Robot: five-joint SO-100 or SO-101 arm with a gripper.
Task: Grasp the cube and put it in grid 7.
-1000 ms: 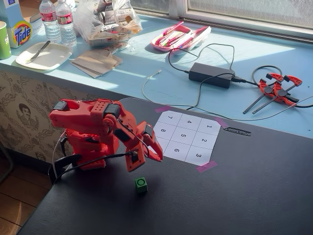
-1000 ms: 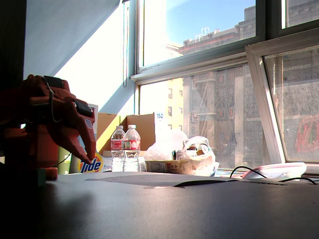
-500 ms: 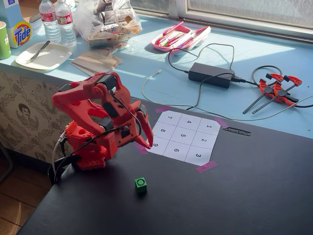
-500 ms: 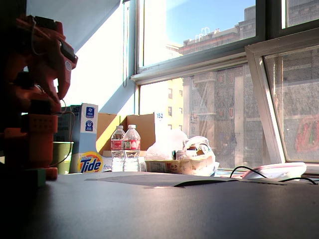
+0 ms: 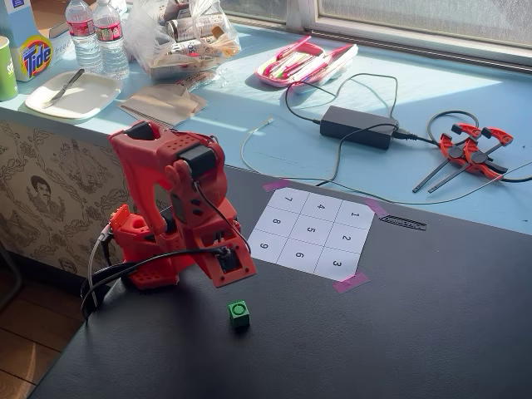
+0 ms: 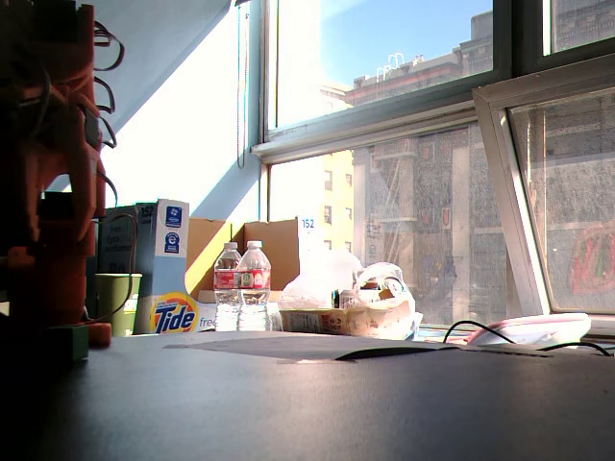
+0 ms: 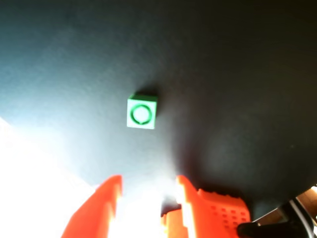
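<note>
The small green cube (image 5: 239,312) with a dark ring on its top sits on the black table, in front of the red arm. In the wrist view the cube (image 7: 142,112) lies ahead of my gripper (image 7: 148,181), apart from it. The two red fingers are spread and hold nothing. In a fixed view my gripper (image 5: 226,274) hangs tilted down, a little up and left of the cube. The white sheet of nine numbered squares (image 5: 312,233) lies farther back, and grid 7 (image 5: 288,199) is its far left corner square, with nothing on it.
Purple tape (image 5: 350,283) holds the sheet's corners. Behind the black table a light blue ledge carries a power brick (image 5: 358,126) with cables, red clamps (image 5: 470,150), a pink tray (image 5: 303,62), water bottles (image 5: 98,37) and a plate (image 5: 73,93).
</note>
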